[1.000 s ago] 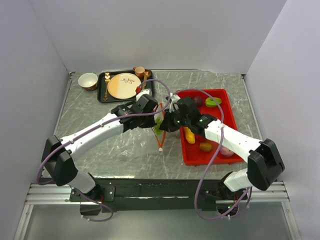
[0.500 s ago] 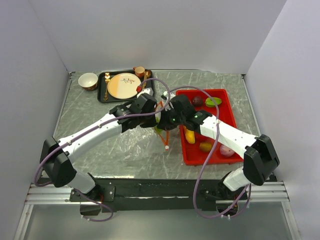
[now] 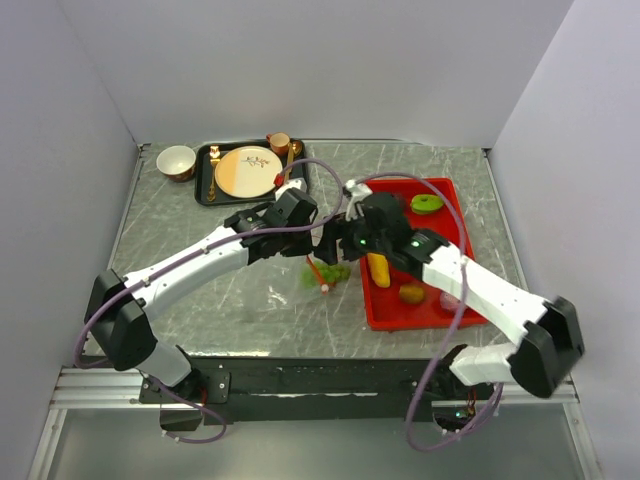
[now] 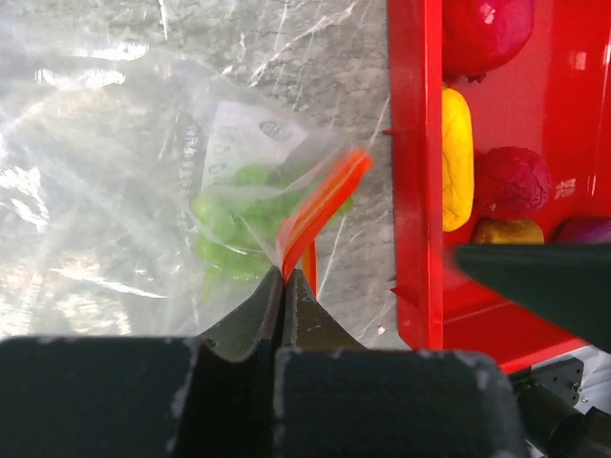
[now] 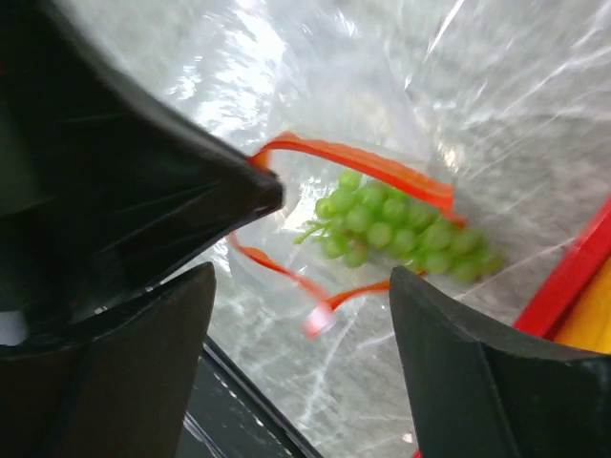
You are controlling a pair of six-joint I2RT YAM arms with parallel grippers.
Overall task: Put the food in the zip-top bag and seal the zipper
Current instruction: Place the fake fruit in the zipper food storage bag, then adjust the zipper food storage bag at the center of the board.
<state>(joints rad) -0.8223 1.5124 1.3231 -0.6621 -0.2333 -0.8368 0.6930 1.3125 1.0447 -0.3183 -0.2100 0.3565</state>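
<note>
While the left gripper [image 4: 286,286] pinches the zipper [image 4: 320,205] and the right gripper [image 5: 301,277] gapes empty, zip-top bag [image 4: 143,191], on table beside the left edge of the red tray [image 4: 415,143], holds grapes [image 5: 401,234]; risk: one-sided hold may let mouth collapse.

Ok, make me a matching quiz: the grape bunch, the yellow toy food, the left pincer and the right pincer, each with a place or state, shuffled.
1. green grape bunch
2. yellow oblong toy food
3. left pincer
4. right pincer

A. open, holding nothing
B. in the red tray
C. inside the zip-top bag
D. shut on the zipper

Pairs: 1-C, 2-B, 3-D, 4-A
</note>
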